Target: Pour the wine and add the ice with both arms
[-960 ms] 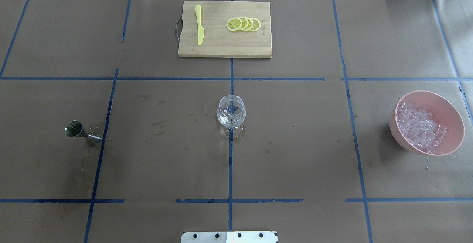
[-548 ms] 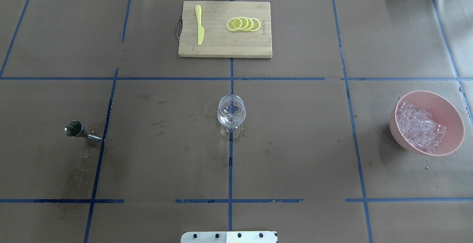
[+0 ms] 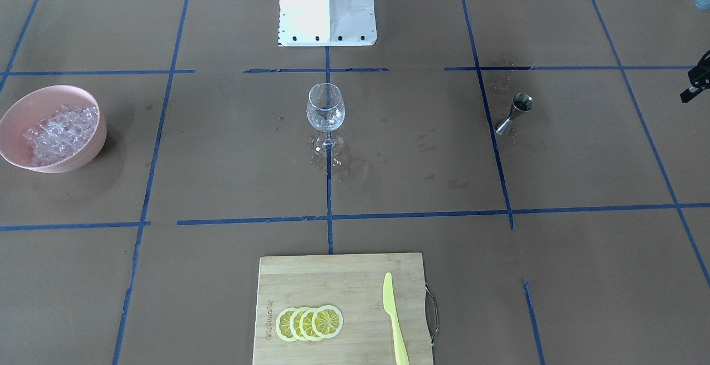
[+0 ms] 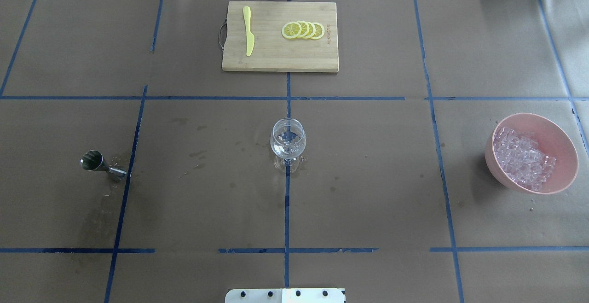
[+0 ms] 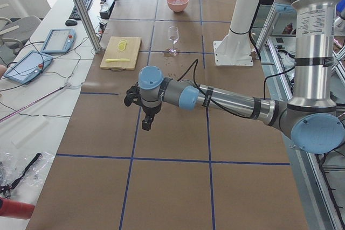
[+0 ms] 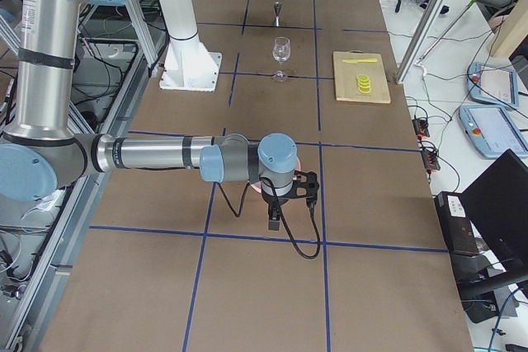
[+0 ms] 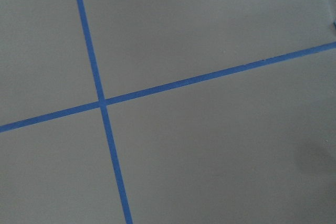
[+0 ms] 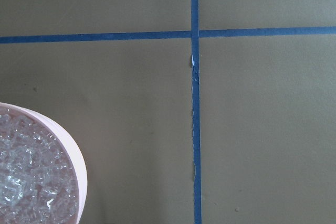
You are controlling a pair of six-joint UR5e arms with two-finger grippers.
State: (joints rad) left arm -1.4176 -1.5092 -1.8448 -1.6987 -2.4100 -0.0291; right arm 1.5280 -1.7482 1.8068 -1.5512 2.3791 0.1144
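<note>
A clear wine glass stands upright at the table's centre. To its right, the pink bowl holds a heap of ice, which also fills the corner of the right wrist view. A steel jigger stands at the left. No wine shows. The left arm reaches over the table's left end, its gripper pointing down over bare paper. The right arm holds its gripper just beyond the bowl. I cannot tell whether either gripper is open or shut.
A bamboo cutting board at the far side carries lemon slices and a yellow knife. The white base block sits at the near edge. Wet marks surround the glass's foot. Blue tape lines grid the brown paper.
</note>
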